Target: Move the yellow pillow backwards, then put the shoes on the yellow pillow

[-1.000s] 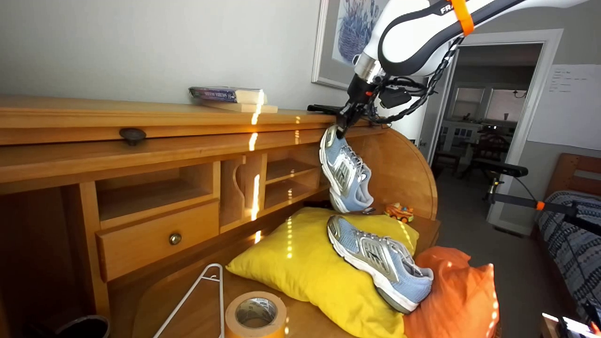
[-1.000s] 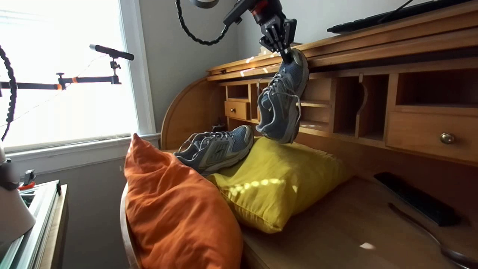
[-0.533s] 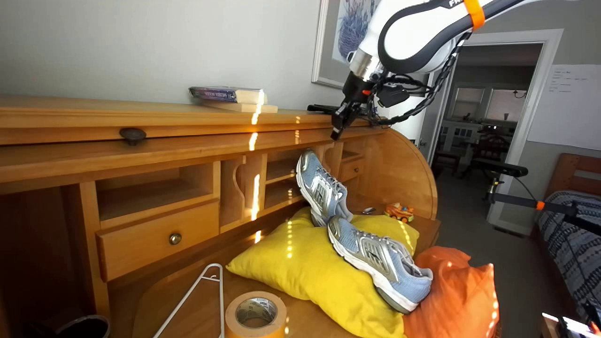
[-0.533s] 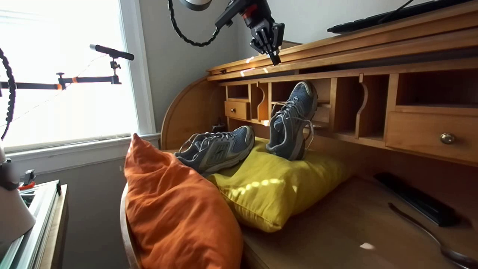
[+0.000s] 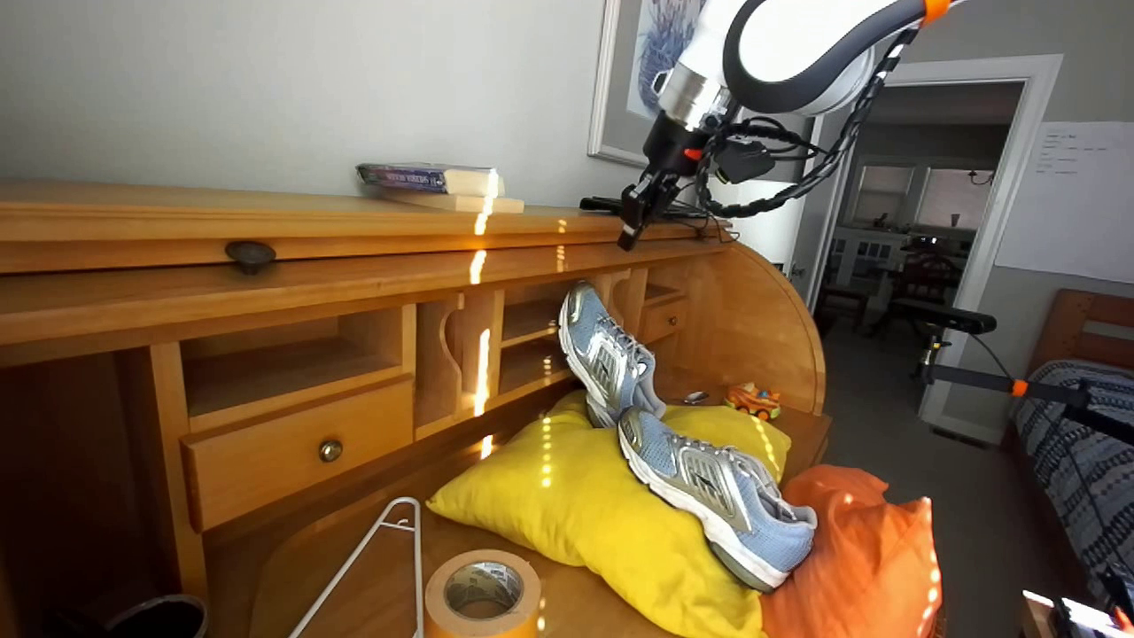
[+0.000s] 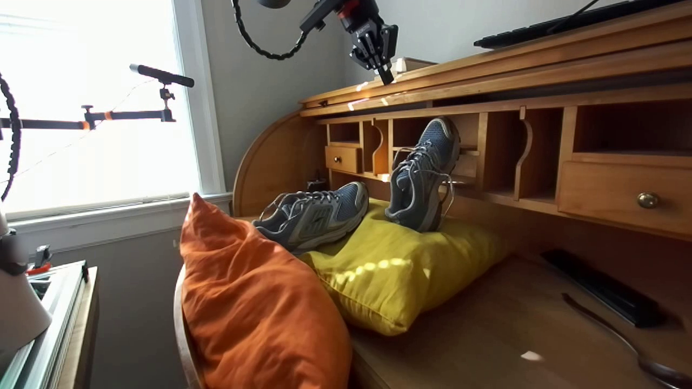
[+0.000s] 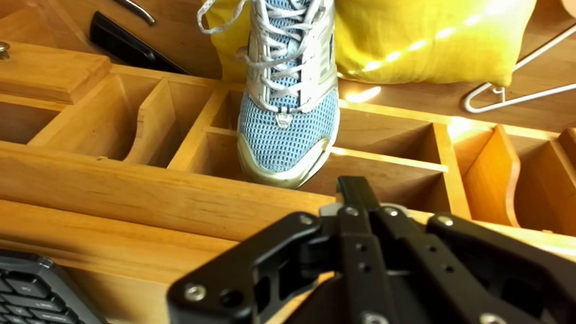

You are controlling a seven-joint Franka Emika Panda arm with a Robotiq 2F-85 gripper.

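We are hovering, pincer (image 6: 387,78) pressed together, higher than the yellow pillow (image 5: 567,505) on the bench (image 6: 476,327). One shoe (image 5: 607,359) is tilting toe-up on the pillow; the other shoe (image 5: 709,487) is lying at its edge.

Wrist view's top edge crops shoe (image 7: 288,96), yellow pillow (image 7: 427,49).

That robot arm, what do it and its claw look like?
The rounded arm is white with dark edging, an orange band, a silver collar and a knobbly black cable. The gripper is black, with slim hinged links and silver screws; a red mark sits above it.
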